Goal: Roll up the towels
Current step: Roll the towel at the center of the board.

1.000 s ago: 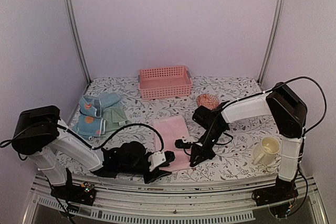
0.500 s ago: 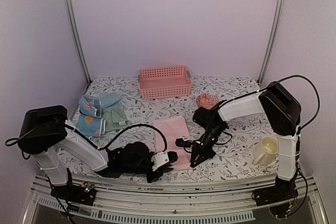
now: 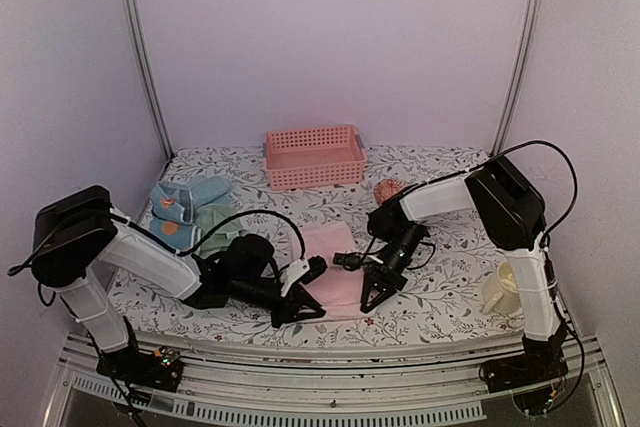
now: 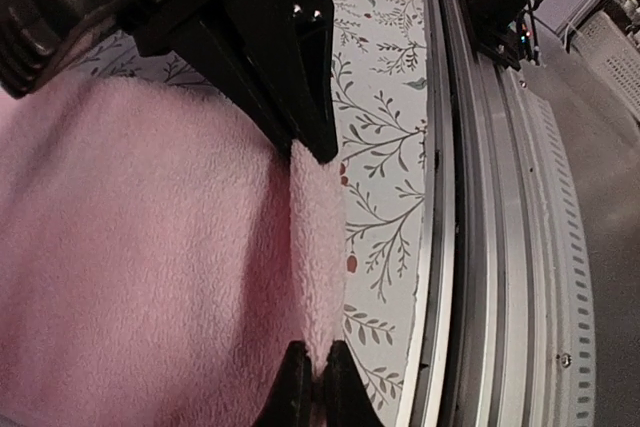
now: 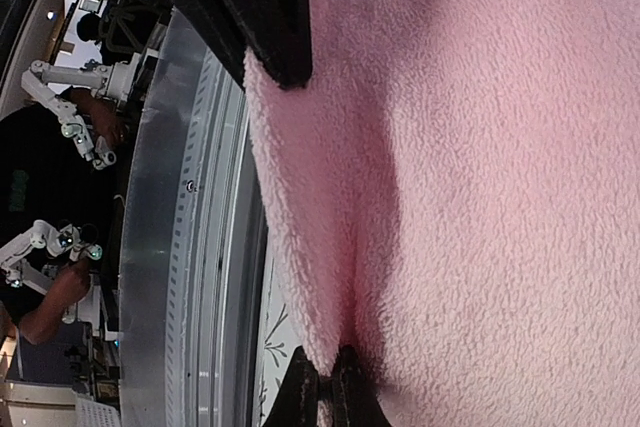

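Pink towel (image 3: 328, 247) lies flat on the flower-patterned table cover (image 3: 440, 297), spread between the two grippers and reaching away from both toward the back of the table. At the near left corner of the cloth, the left gripper (image 3: 300, 305) is down on the surface with its fingers pressed together on a pinch of the pink pile. In the left wrist view the fabric bunches into a small ridge between the fingertips (image 4: 296, 387), and a shallow crease runs from there along the edge to the tips of the other gripper. The right gripper (image 3: 367, 299) sits at the near right corner, likewise clamped on the same edge. Its wrist view shows a fold of pile squeezed between the closed tips, with the bare cover just outside them.

Well off to the left of the left gripper, and farther back, three more towels lie bunched together: a blue spotted towel (image 3: 172, 219), a light blue towel (image 3: 207, 190) behind it and a sage green towel (image 3: 220, 222) beside it. A pink basket (image 3: 314, 157) stands far beyond both grippers. To the right of the right gripper a cream cup (image 3: 497, 292) shows partly behind that arm.
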Motion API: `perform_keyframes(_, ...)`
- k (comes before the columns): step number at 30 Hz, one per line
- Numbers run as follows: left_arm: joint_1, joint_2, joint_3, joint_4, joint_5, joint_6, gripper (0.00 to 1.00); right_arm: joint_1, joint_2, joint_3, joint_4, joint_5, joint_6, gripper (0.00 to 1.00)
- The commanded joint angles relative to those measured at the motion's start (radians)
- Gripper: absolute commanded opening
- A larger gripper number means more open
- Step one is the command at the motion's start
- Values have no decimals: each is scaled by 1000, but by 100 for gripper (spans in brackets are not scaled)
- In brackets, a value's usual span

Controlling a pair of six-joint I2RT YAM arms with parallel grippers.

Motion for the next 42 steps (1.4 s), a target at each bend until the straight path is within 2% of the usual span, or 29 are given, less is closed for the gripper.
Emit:
perform_keyframes(1, 77, 79, 39, -71, 241, -135, 0, -28, 109, 64, -150, -23, -15, 4)
perform_keyframes(4, 92, 134, 43, -55, 271, -167, 0, -41, 167, 91, -187, -37, -16, 4)
perform_keyframes(9, 111, 197, 79, -65, 281, -237, 0, -51, 149, 94, -142, -33, 50, 5)
perform_keyframes(11, 113, 207, 91, -82, 274, -258, 0, -58, 113, 86, -144, -48, 60, 15)
perform_keyframes(13, 114, 208, 96, -102, 257, -284, 0, -75, -4, 48, -104, -36, 70, 29)
perform_keyframes(16, 114, 203, 97, -117, 231, -336, 0, -87, -191, -39, 22, 47, 138, 38)
perform_keyframes(19, 115, 206, 95, -120, 211, -398, 0, -71, -403, -197, 275, 194, 259, 39)
perform_keyframes(21, 117, 216, 99, -117, 218, -442, 0, -15, -516, -309, 430, 339, 294, 39)
perform_keyframes(24, 119, 249, 111, -94, 247, -515, 0, 139, -616, -443, 629, 564, 289, 35)
perform_keyframes(28, 120, 264, 101, -49, 255, -625, 0, 261, -617, -493, 730, 685, 258, 34)
perform_keyframes(33, 121, 257, 89, -29, 252, -672, 0, 348, -565, -506, 817, 806, 249, 35)
perform_keyframes(37, 120, 257, 85, -32, 250, -671, 0, 385, -518, -516, 868, 893, 241, 35)
perform_keyframes(42, 122, 254, 81, -32, 246, -668, 0, 389, -477, -516, 870, 908, 228, 33)
